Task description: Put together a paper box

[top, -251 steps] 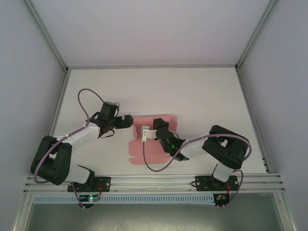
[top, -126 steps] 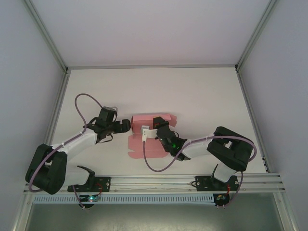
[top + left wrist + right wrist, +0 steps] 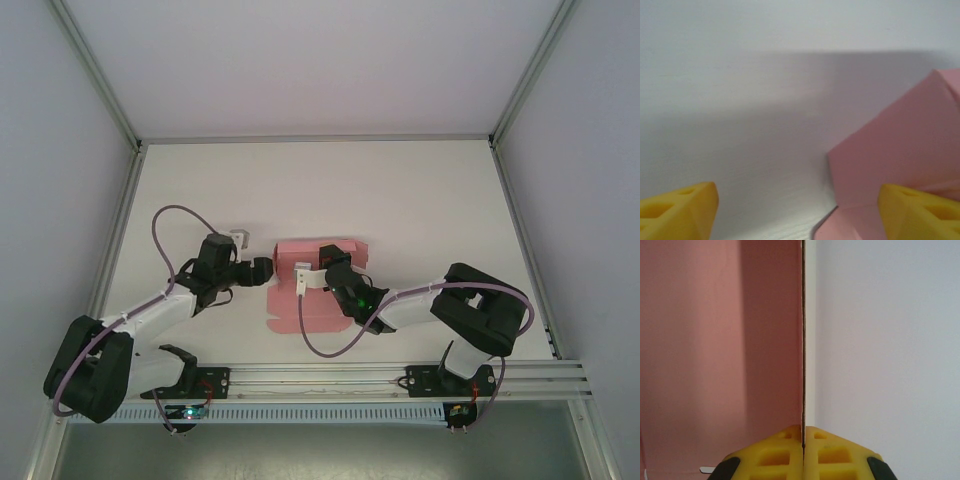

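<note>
Right, my right jaws are pressed together on a thin upright wall of the box [image 3: 715,340]. The card's edge runs straight out from between the two yellow fingers [image 3: 835,450]. Pink card spreads away on one side of that edge, and the bare white desk [image 3: 890,340] lies on the other.

My left jaws are spread wide and hold nothing. On the left wrist camera, white desk lies between them. A raised pink panel of the box stands just ahead of one finger [image 3: 920,212], which overlaps the card. I cannot tell whether it touches.

From above, the left arm [image 3: 160,305] is folded at the elbow out to its own side, and its jaws point at the near end of the box, just beside it. The right arm [image 3: 470,310] is folded at the elbow far out to its own side. Its forearm reaches back toward the middle, with the wrist over the box and the jaws on the card.
</note>
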Available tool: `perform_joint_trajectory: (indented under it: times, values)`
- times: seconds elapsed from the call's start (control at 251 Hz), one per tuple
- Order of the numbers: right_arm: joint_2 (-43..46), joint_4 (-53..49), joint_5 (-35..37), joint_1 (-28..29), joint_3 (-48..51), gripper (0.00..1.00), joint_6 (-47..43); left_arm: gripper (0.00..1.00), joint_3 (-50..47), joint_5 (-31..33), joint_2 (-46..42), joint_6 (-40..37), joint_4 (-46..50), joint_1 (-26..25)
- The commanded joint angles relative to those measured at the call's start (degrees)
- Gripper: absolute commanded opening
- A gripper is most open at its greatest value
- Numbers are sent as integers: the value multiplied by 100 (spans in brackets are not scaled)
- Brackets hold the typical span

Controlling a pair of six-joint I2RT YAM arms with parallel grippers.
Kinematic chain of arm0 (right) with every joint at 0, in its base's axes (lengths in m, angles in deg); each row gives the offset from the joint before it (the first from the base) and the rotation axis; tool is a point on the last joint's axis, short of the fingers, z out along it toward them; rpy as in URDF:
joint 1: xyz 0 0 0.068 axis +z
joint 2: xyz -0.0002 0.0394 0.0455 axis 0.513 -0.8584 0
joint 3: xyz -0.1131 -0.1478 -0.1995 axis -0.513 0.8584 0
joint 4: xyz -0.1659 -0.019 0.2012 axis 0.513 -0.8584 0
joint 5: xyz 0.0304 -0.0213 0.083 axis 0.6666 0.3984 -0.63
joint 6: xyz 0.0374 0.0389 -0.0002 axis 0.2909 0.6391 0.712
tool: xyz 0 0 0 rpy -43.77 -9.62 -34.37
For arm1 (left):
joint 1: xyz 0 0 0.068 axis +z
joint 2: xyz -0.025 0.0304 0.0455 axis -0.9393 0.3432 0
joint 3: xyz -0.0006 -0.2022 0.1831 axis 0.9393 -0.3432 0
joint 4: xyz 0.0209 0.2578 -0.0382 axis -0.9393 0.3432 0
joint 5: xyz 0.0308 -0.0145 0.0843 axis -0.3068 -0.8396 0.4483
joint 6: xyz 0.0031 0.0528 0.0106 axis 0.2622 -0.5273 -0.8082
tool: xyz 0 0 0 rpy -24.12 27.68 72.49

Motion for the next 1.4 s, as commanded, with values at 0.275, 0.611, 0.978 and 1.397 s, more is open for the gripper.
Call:
perform_joint_trajectory:
  times: [0.275, 0.611, 0.978, 1.397]
  values:
    - [153, -238, -89, 22, 16, 0, 170, 68, 60, 185, 395, -690, -1051, -610]
    - [124, -413, 57, 25, -21, 0, 297, 71, -244, 109, 431, -679, -1404, -849]
    - [230, -510, 94, 3, -39, 0, 308, 70, -556, -151, 0, -408, -1475, -919]
    - [337, -894, -282, 104, 3, 0, 569, 66, -203, 526, 705, -487, -1841, -968]
